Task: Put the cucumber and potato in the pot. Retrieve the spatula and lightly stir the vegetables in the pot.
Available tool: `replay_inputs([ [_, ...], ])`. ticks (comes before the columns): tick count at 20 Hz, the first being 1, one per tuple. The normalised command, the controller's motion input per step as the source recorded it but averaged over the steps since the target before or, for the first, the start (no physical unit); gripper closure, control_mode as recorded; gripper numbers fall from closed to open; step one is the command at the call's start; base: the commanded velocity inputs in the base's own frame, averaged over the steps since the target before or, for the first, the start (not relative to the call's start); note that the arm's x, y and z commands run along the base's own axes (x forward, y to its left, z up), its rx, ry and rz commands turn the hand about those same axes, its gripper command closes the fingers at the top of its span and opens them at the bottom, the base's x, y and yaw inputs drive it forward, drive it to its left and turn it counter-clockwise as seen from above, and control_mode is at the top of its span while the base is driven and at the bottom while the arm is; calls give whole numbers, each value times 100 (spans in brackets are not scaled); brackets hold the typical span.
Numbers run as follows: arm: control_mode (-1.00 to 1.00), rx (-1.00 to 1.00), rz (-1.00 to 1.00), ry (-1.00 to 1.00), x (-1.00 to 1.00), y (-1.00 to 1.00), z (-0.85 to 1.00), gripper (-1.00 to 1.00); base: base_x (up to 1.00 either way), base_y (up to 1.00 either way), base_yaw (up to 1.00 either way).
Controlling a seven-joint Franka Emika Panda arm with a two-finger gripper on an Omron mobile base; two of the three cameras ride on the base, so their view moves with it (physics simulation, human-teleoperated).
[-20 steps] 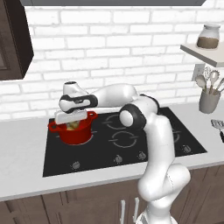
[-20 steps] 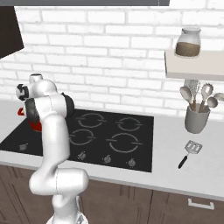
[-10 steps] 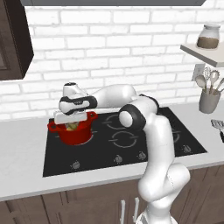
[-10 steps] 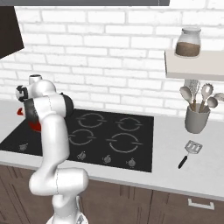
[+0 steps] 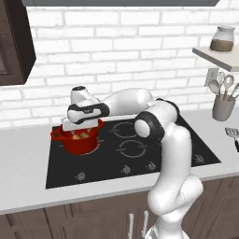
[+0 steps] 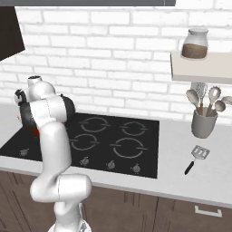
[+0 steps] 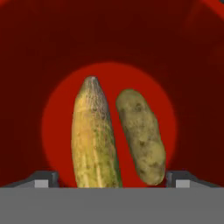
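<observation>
Red pot (image 5: 80,142) on black cooktop (image 5: 140,144) set in grey counter (image 6: 199,179), white brick wall (image 5: 130,56) behind; fingers (image 7: 41,178) spread apart above cucumber (image 7: 94,140) and potato (image 7: 141,135).

A cucumber (image 7: 95,140) and a potato (image 7: 141,135) are seen lying side by side, just touching, on the red pot (image 7: 131,39) floor.

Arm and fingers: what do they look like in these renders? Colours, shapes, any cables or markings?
The arm is glossy white, built of rounded tubular links, with dark grey to black bands at the joints. No cables are visible, but there is a small marking on the black band at the hand. In the hand view the fingers are small dark blocks with lighter grey square pads.
</observation>
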Motion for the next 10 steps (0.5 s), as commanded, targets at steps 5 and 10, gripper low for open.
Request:
replay_inputs([
  [5, -100, 2, -2, -14, -33, -33, 34, -100, 0, 0, 0],
  [10, -100, 2, 0, -7, -38, -53, 65, -100, 0, 0, 0],
])
